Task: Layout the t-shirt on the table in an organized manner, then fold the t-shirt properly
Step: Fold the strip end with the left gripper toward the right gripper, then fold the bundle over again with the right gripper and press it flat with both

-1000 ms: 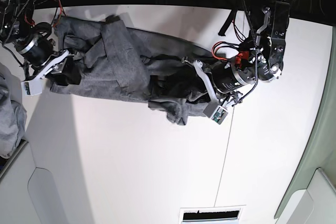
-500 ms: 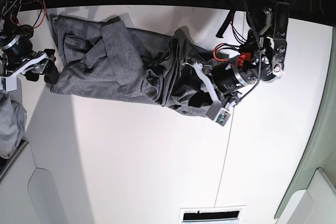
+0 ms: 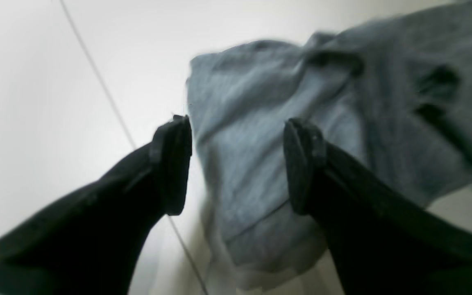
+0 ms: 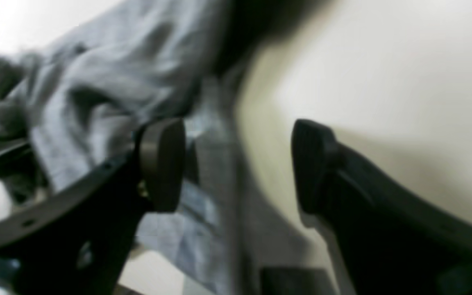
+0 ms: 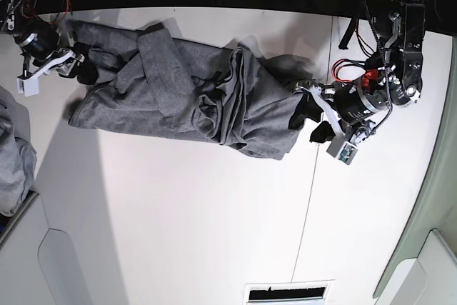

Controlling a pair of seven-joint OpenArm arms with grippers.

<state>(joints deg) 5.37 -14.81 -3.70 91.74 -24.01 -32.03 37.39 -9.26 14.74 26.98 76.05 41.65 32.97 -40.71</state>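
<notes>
The heather-grey t-shirt point(image 5: 178, 98) lies rumpled in a long band across the far part of the white table point(image 5: 178, 212). At the shirt's right end in the base view, my left gripper point(image 5: 308, 122) hovers open. The left wrist view shows its black fingers point(image 3: 174, 164) apart over the t-shirt point(image 3: 342, 102) hem, holding nothing. My right gripper point(image 5: 80, 62) is at the shirt's left end. Its pads point(image 4: 162, 164) stand wide apart in the right wrist view, with the t-shirt point(image 4: 96, 82) edge below them and bare table point(image 4: 383, 61) beside.
A smaller heap of grey cloth point(image 5: 11, 155) hangs at the left edge of the base view. A thin dark seam point(image 5: 303, 226) runs down the table, also seen as a seam point(image 3: 96, 78) in the left wrist view. A white vent point(image 5: 285, 292) sits at the near edge.
Both grippers opened, and the left let go of the shirt. The left arm drew back to the shirt's right end; the right arm moved down at the shirt's left end. The cloth settled flatter.
</notes>
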